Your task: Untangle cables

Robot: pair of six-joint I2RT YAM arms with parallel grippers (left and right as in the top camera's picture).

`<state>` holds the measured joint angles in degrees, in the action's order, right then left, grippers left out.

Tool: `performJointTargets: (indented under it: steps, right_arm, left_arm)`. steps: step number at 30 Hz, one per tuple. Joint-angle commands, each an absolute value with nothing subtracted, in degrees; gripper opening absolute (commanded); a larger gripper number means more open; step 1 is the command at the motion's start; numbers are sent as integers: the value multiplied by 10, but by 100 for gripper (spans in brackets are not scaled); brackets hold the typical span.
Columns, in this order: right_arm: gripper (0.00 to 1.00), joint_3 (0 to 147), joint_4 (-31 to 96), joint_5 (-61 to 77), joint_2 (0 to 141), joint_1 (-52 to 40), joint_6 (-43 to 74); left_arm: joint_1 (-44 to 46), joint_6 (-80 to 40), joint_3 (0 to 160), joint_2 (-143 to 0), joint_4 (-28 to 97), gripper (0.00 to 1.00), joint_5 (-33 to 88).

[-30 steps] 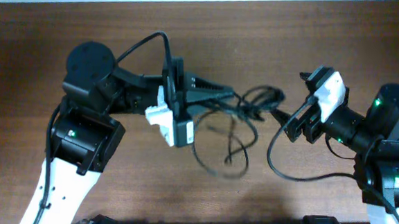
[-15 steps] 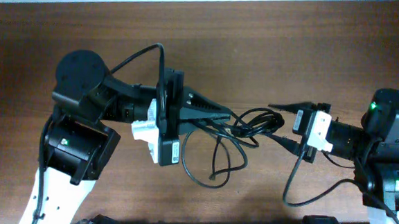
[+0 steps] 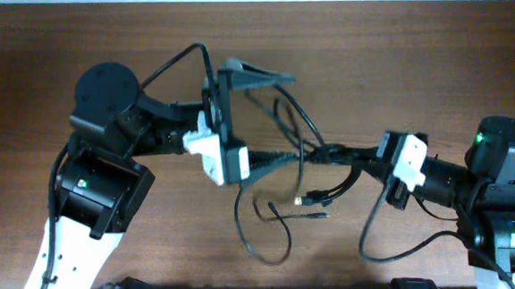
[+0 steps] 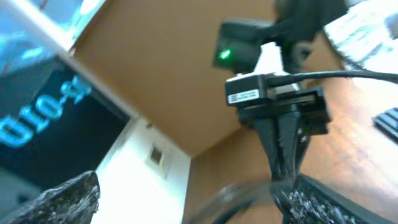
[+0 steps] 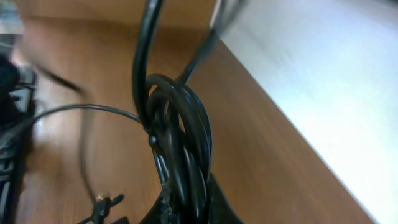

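Overhead: the cables [image 3: 327, 154] run left to right above the table [image 3: 441, 66]. The right gripper [image 3: 364, 156] pinches their bunched loops. The left gripper [image 3: 290, 117] stands wide apart astride loose strands, holding nothing.

Left wrist: blurred; a strand probably lies between the spread fingers [image 4: 68, 199].

Right wrist: the loops are clamped at the jaws and lead straight ahead.

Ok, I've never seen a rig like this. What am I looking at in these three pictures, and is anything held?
A robot's two arms, a left and a right, work at a wooden table. One picture looks down from above; the other two come from a small camera on each wrist. Thin black cables lie tangled between the arms, some loops hanging loose above the wood. The right end effector is shut on a bunch of them, clearest in its own wrist picture. The left end effector stands wide open, holding nothing.
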<state>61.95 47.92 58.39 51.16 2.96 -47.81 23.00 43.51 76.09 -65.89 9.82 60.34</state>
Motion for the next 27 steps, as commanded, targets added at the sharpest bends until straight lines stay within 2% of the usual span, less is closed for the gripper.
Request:
performJointTargets:
  steps: [1,4,8,15,21,27]
  right_arm:
    - [4,626,478,480,507,30,-400]
    - [4,626,478,477,507,30,-400]
    - [4,626,478,477,507,30,-400]
    - [4,626,481,485,507,30,-400]
    - [4,626,476,586,503,30,-399]
    - [4,626,460,760,492,30,-397]
  left_arm:
    - [229,371,776,-649,117,99,476]
    - [229,331,776,-649,142,99,454]
    - [237,262,776,-649,165,99,485]
    - [271,262,776,-654,257,99,516]
    - [293,262,776,-683,330,99,517]
    - [294,271,776,-712,390,99,508]
